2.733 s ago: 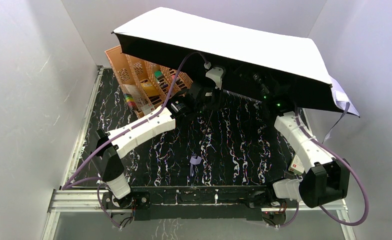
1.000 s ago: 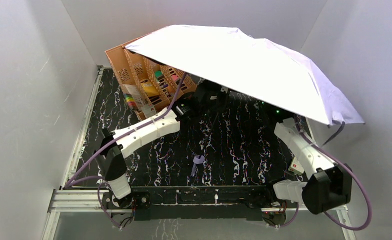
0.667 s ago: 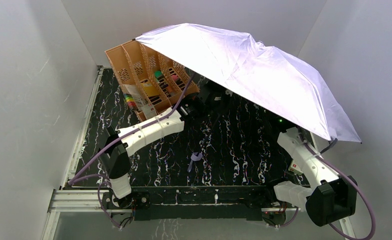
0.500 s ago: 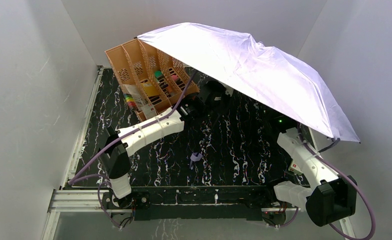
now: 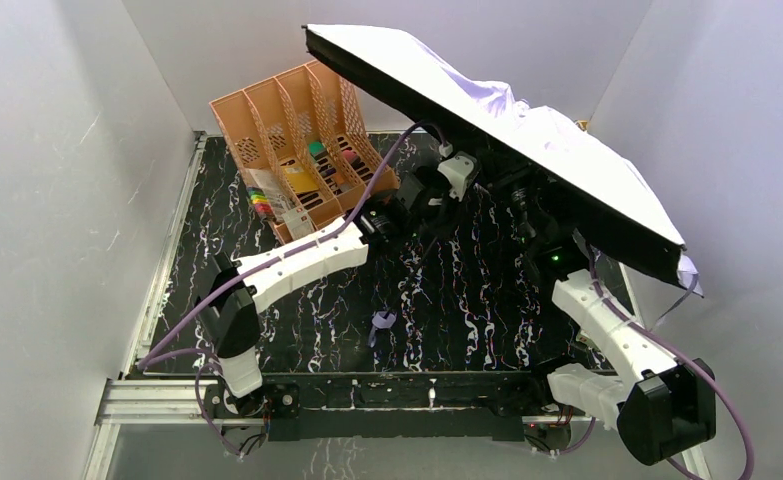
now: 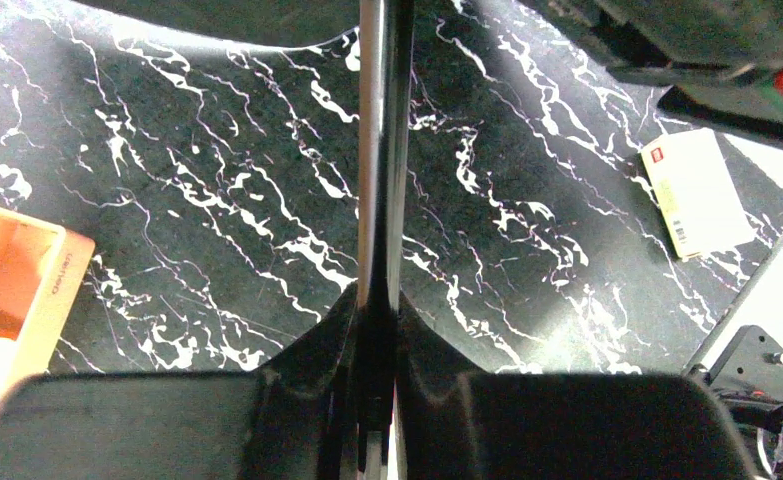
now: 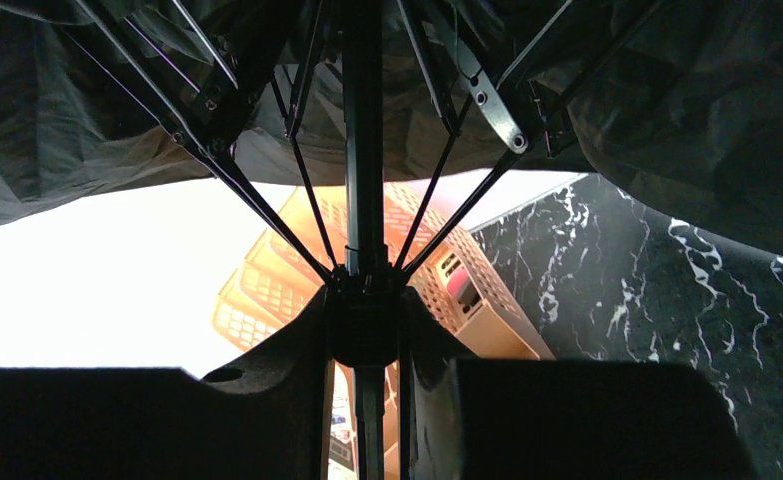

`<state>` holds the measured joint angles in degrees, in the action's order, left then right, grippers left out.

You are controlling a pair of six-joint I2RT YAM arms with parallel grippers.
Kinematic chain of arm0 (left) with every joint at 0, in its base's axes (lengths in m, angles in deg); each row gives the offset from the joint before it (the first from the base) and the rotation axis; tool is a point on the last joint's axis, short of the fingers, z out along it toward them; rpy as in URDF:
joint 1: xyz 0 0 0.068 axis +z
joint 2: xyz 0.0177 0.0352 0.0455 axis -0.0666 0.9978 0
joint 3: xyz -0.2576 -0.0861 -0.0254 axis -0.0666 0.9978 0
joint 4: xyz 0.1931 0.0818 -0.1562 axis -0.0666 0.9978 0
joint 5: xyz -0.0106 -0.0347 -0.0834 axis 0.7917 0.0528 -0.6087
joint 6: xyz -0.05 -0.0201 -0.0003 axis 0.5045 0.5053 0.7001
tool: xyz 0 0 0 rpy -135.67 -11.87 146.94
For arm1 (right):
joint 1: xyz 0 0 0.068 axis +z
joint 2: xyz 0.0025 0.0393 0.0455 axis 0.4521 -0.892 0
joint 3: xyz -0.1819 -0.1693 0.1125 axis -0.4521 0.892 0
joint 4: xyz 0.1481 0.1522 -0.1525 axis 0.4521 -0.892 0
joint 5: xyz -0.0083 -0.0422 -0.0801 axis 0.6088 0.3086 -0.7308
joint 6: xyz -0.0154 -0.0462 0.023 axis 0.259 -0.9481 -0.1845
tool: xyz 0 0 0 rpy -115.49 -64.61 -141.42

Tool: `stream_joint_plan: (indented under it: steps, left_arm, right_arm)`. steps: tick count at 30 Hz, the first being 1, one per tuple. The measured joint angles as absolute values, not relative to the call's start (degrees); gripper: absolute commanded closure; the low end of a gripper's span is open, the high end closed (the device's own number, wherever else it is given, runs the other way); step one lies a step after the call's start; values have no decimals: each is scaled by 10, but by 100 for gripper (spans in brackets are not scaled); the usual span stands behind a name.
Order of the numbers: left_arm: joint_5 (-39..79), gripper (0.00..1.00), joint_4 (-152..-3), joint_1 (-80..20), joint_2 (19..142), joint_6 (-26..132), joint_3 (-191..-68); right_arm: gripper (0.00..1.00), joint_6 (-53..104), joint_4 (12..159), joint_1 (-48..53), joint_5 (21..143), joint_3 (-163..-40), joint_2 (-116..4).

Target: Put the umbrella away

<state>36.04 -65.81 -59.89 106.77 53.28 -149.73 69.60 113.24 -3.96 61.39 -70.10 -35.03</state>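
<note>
Top external view: peach plastic lattice file organiser (image 5: 297, 140) at 11 o'clock holds colourful upright items. Pale lavender fabric umbrella (image 5: 527, 140), open and dark-lined, tilts over 1 o'clock. Left gripper (image 6: 375, 312) pinches its thin dark shaft (image 6: 382, 150); right gripper (image 7: 365, 325) clamps the rib hub (image 7: 365, 292).

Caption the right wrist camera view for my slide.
Right gripper shut on the open umbrella at its runner, peach file organiser beyond.

You have a peach file organiser (image 5: 297, 140) standing upright at 11 o'clock on the black, white-veined tabletop (image 5: 467, 300), with coloured items (image 5: 312, 175) tucked into its slots. In the left wrist view, a small white box (image 6: 694, 192) lies flat at 2 o'clock, near the tabletop's edge.
</note>
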Motion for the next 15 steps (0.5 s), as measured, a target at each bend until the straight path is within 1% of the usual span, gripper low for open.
stream_joint_plan:
  steps: [2, 4, 5, 7, 9, 11, 15]
  left_arm:
    - [357, 80, -673, -599, 1064, 534, -1481]
    - [355, 66, -697, -598, 1053, 541, -1454]
    - [352, 54, -713, -595, 1045, 545, -1440]
    - [342, 40, -741, -586, 1019, 556, -1401]
    - [330, 32, -761, -577, 980, 571, -1355]
    - [316, 27, -775, -572, 935, 589, -1306]
    - [283, 23, -788, -568, 861, 620, -1230]
  right_arm:
    - [100, 695, 1124, -39, 611, -701, -350]
    - [100, 696, 1106, -40, 619, -704, -350]
    - [100, 699, 1096, -40, 626, -707, -351]
    - [100, 709, 1082, -48, 648, -716, -356]
    - [100, 717, 1077, -58, 666, -728, -362]
    - [100, 724, 1075, -70, 678, -739, -369]
    - [100, 731, 1077, -88, 686, -752, -384]
